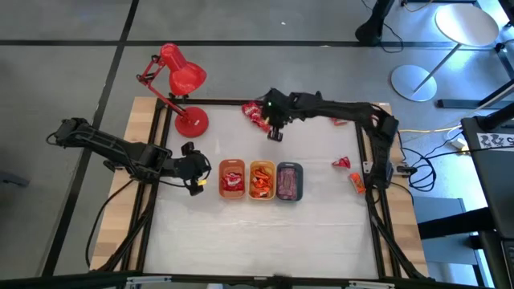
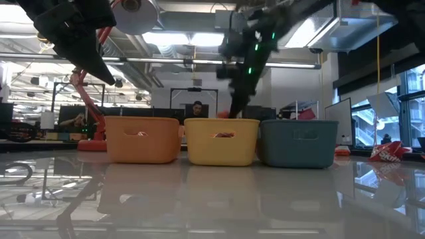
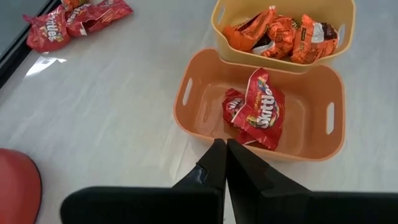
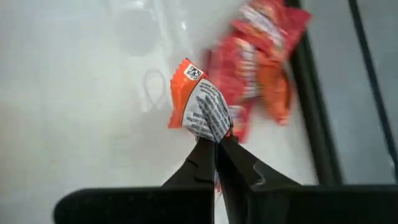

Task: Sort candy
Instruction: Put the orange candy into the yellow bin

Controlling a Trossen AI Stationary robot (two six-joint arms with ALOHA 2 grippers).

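Fingers on the right gripper [image 4: 216, 144] are pinched tight on an orange candy [image 4: 198, 107] lifted off the pile [image 1: 257, 114] at the table's far edge, so next it probably goes to the yellow tray [image 1: 262, 180], while the left gripper [image 3: 225, 149] waits closed by the orange tray [image 3: 261, 106].

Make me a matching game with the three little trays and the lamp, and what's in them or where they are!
Things:
1. orange tray
2. yellow tray
3. grey tray
4. red desk lamp

Clues:
A. holds pink-maroon candy
B. stands at the table's far left corner
C. holds red Skittles packs
D. middle tray, holds orange wrappers

Pairs: 1-C, 2-D, 3-A, 4-B
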